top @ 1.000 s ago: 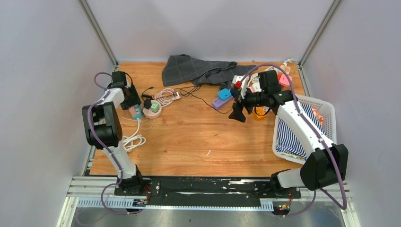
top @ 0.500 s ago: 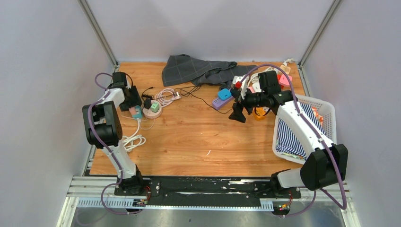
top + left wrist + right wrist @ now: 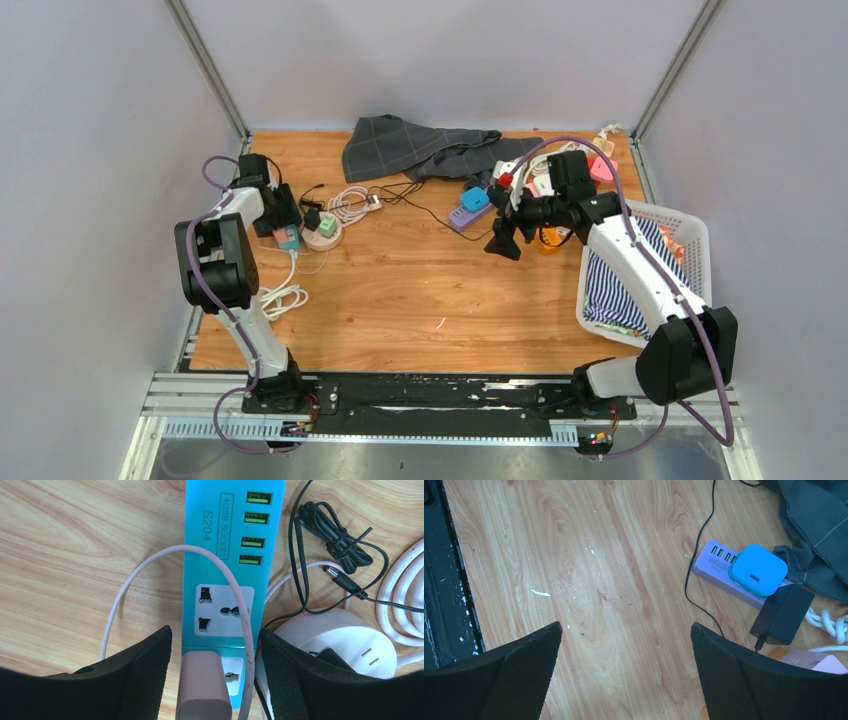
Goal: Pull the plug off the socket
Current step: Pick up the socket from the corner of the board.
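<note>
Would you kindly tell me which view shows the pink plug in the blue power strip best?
The left wrist view: the pink plug sits close up in the blue power strip, between the left fingers. Top external shows it only as a tiny patch; right wrist misses it.

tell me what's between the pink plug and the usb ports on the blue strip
In the left wrist view, one empty outlet on the blue strip lies between the pink plug and the usb ports, a thin pink cable looping across it.

Robot lab test cell: plain grey walls (image 3: pixel 100 150), alu frame posts (image 3: pixel 210 75), wooden table (image 3: pixel 420 300).
</note>
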`<move>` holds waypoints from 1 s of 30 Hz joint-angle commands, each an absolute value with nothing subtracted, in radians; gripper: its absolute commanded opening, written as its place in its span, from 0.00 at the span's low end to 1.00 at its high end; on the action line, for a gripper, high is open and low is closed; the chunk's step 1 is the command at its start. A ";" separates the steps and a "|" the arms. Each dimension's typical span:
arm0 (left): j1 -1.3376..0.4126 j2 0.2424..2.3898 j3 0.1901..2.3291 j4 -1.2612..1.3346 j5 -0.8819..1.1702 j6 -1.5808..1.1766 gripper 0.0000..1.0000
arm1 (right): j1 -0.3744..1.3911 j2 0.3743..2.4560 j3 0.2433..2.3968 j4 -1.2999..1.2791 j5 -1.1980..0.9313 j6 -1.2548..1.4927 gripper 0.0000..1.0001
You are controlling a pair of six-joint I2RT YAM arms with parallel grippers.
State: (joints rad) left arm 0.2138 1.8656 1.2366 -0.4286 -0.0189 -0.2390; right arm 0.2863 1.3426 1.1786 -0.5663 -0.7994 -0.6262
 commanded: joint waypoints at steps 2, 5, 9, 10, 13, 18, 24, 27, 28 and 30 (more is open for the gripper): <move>0.219 1.946 1.197 -0.449 -0.006 -0.234 0.67 | 0.275 1.314 1.154 -0.555 -0.796 -0.620 1.00; 0.219 1.950 1.200 -0.457 -0.006 -0.236 0.65 | 0.273 1.306 1.148 -0.553 -0.795 -0.620 1.00; 0.219 1.948 1.200 -0.466 -0.007 -0.239 0.63 | 0.270 1.294 1.136 -0.552 -0.795 -0.619 1.00; 0.219 1.947 1.199 -0.467 -0.006 -0.239 0.63 | 0.268 1.291 1.133 -0.551 -0.795 -0.618 1.00; 0.218 1.944 1.196 -0.468 -0.006 -0.237 0.62 | 0.264 1.279 1.124 -0.550 -0.796 -0.617 1.00; 0.213 1.942 1.193 -0.473 -0.006 -0.231 0.59 | 0.257 1.256 1.103 -0.546 -0.799 -0.611 1.00; 0.210 1.961 1.217 -0.502 -0.015 -0.194 0.61 | 0.242 1.236 1.085 -0.545 -0.804 -0.603 1.00; 0.210 2.007 1.285 -0.541 -0.007 -0.170 0.63 | 0.239 1.233 1.083 -0.542 -0.803 -0.603 1.00; 0.210 2.017 1.302 -0.549 -0.006 -0.167 0.64 | 0.238 1.233 1.079 -0.541 -0.802 -0.604 1.00; 0.210 2.034 1.327 -0.551 -0.006 -0.164 0.64 | 0.236 1.231 1.076 -0.541 -0.802 -0.606 1.00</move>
State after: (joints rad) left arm 0.2115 1.9160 1.3144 -0.5114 -0.0048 -0.1993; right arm 0.2516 1.2533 1.1000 -0.5446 -0.7998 -0.6159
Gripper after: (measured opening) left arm 0.635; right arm 1.000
